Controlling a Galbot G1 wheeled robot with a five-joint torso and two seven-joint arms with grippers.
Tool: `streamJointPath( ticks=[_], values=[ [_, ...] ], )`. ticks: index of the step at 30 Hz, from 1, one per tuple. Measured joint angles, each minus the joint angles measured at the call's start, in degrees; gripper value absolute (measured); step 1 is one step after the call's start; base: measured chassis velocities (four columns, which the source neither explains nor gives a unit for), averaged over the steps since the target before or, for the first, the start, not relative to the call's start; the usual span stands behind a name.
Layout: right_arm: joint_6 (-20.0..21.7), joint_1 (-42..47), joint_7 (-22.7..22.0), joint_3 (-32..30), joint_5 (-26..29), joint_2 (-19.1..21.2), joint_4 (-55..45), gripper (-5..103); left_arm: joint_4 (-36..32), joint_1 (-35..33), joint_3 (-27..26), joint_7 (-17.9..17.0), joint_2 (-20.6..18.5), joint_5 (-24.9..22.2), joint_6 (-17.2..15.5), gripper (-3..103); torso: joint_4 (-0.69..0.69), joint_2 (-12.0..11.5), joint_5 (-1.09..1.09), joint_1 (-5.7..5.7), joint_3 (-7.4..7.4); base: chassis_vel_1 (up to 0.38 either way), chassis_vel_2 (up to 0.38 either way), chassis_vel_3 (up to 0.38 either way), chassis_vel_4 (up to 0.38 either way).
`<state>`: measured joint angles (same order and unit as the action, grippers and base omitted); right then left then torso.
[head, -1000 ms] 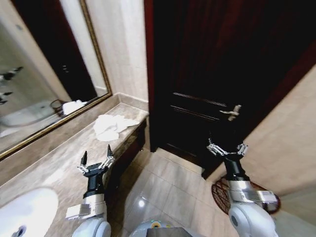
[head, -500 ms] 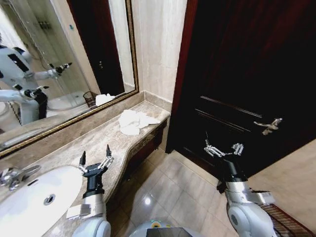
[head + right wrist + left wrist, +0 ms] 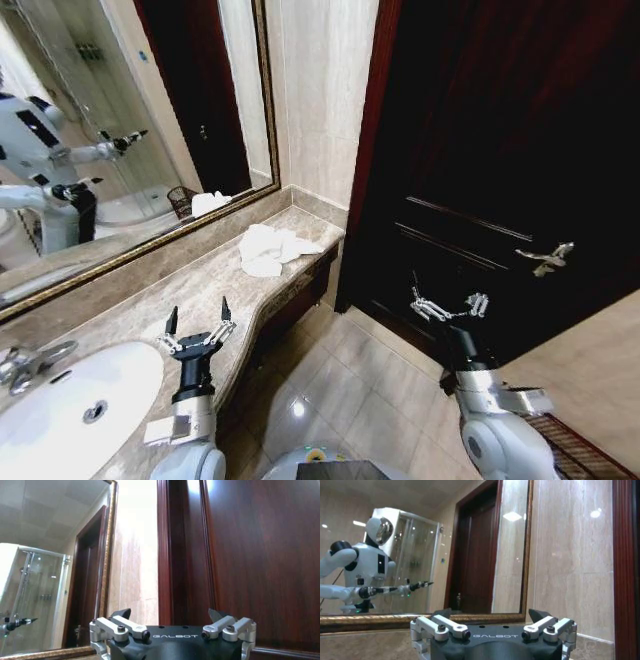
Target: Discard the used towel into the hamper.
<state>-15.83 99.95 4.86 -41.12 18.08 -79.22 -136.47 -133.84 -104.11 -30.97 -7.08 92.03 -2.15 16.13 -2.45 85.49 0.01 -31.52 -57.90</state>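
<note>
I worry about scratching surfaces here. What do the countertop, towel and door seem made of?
Countertop: likely polished beige stone, veined and glossy. Towel: soft white cloth, crumpled into folds. Door: dark reddish wood, seemingly varnished, with visible grain and panelling.

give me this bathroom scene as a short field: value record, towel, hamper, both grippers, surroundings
towel: white, crumpled towel lying on the far end of the marble counter, near the wall corner
hamper: dark openwork rim on the floor at the robot's right, by the tiled wall, mostly cut off
left gripper: open, empty, raised above the counter, well short of the towel
right gripper: open, empty, held over the floor in front of the dark door
sink: white basin at the counter's near end
mirror: above the counter, reflecting the robot
</note>
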Motion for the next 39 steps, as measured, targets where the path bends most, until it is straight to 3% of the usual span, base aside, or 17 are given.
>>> streamJointPath(
  ticks=[8,14,17,18,20,21,24,26,27,31,33,34,36,39],
  values=[
    [-1.15,0.16,-1.0,-0.31,-0.36,-0.02,0.4,100,0.72,0.16,0.22,1.12,-0.57,-0.75,-0.02,100,-0.01,-0.01,-0.01,-0.03,-0.01,-0.139,0.145,0.143,-0.122],
    [-1.37,1.41,1.32,-0.17,-1.03,-0.8,1.01,100,5.24,2.44,-0.5,2.16,-4.2,-8.4,-1.72,100,0.0,-0.01,-0.03,0.01,0.0,-0.051,0.036,0.015,-0.039],
    [-1.87,2.05,1.99,0.04,-1.45,-0.85,1.66,100,8.75,5.96,-2.84,2.17,-9.3,-12.4,-3.87,100,-0.01,0.02,-0.04,0.07,0.02,0.0,0.0,0.0,0.0],
    [-1.87,2.05,1.99,0.04,-1.45,-0.85,1.66,100,8.75,5.96,-2.84,2.17,-9.3,-12.4,-3.87,100,-0.01,0.02,-0.04,0.07,0.02,0.0,0.0,0.0,0.0],
    [-2.29,2.09,1.96,0.07,-1.87,-0.69,2.17,100,11.69,9.31,-4.58,2.11,-14.62,-15.75,-4.94,100,0.0,0.01,-0.01,0.05,0.01,0.0,0.0,0.0,0.0],
    [-2.29,2.09,1.96,0.07,-1.87,-0.69,2.17,100,11.69,9.31,-4.58,2.11,-14.62,-15.75,-4.94,100,0.0,0.01,-0.01,0.05,0.01,0.0,0.0,0.0,0.0],
    [-2.36,2.7,1.65,-0.06,-2.63,-0.87,2.19,100,15.13,12.56,-5.52,2.99,-21.22,-20.89,-5.22,100,0.0,0.01,-0.02,0.02,0.0,0.0,0.0,0.0,0.0],
    [-2.39,2.77,1.53,-0.06,-2.79,-0.91,2.23,100,15.49,13.1,-5.55,3.27,-21.93,-21.48,-5.24,100,-0.01,0.01,-0.01,0.02,0.0,0.0,0.0,0.0,0.0],
    [-2.42,3.04,1.05,0.02,-3.63,-1.01,2.47,100,16.81,15.73,-5.45,3.97,-25.12,-24.93,-6.27,100,-0.01,0.01,-0.04,0.02,0.0,0.0,0.0,0.0,0.0],
    [-2.41,3.21,0.46,0.34,-4.81,-1.17,2.58,100,18.68,20.09,-4.34,4.46,-29.97,-29.48,-8.67,100,-0.01,0.0,-0.03,0.02,0.0,0.0,0.0,0.0,0.0],
    [-2.35,3.22,-0.12,0.61,-5.93,-1.66,2.63,100,20.64,24.02,-2.38,5.34,-35.21,-34.19,-11.08,100,0.0,0.0,-0.03,0.02,0.0,0.0,0.0,0.0,0.0],
    [-2.35,3.22,-0.12,0.61,-5.93,-1.66,2.63,100,20.64,24.02,-2.38,5.34,-35.21,-34.19,-11.08,100,0.0,0.0,-0.03,0.02,0.0,0.0,0.0,0.0,0.0],
    [-2.21,3.19,-1.01,0.82,-6.93,-2.13,2.92,100,23.14,27.25,-0.92,6.99,-39.27,-38.32,-12.91,100,0.0,0.0,-0.03,0.01,0.0,0.0,0.0,0.0,0.0],
    [-2.04,3.04,-1.69,0.97,-7.34,-2.32,3.51,100,25.81,30.03,0.26,9.06,-42.41,-42.08,-14.69,100,0.0,0.0,-0.03,0.01,0.0,0.0,0.0,0.0,0.0]
  ],
)
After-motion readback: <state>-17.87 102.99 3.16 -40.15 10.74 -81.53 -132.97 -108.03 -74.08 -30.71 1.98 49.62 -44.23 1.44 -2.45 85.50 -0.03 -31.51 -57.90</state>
